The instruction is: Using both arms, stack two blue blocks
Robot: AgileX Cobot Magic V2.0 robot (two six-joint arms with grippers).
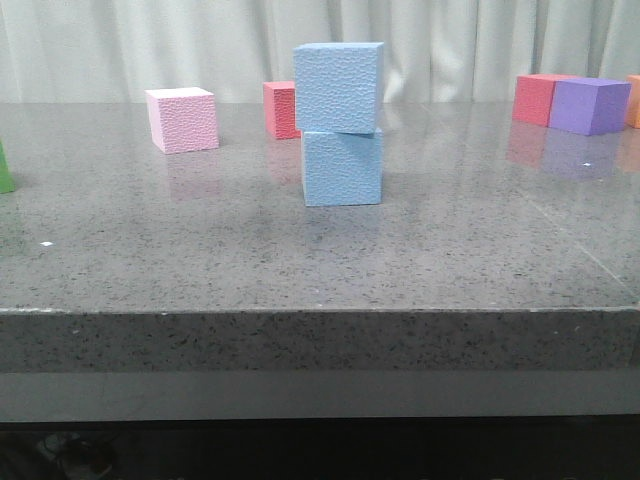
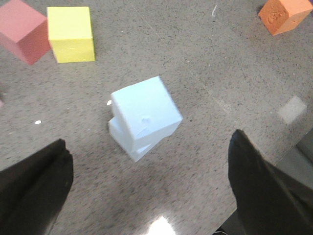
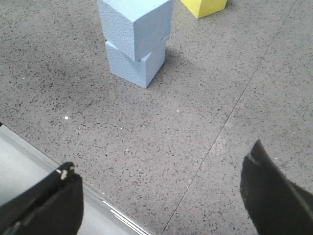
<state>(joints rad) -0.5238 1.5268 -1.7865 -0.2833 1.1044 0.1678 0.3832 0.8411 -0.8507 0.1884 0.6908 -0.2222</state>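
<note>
Two light blue blocks stand stacked mid-table: the upper block [image 1: 338, 87] rests on the lower block [image 1: 342, 167], turned a little and overhanging to the left. The stack also shows in the left wrist view [image 2: 145, 110] and in the right wrist view [image 3: 134, 24]. No arm shows in the front view. My left gripper [image 2: 149, 161] is open and empty, above the table on the near side of the stack. My right gripper [image 3: 161, 186] is open and empty, over the table's edge, apart from the stack.
A pink cube [image 1: 182, 119] and a red cube [image 1: 281, 109] stand behind left of the stack. A red cube [image 1: 538, 98], a purple cube [image 1: 590, 105] and an orange cube [image 2: 283, 14] are at the back right. A yellow cube [image 2: 71, 34] and a green cube [image 1: 5, 167] also stand on the grey table [image 1: 450, 250].
</note>
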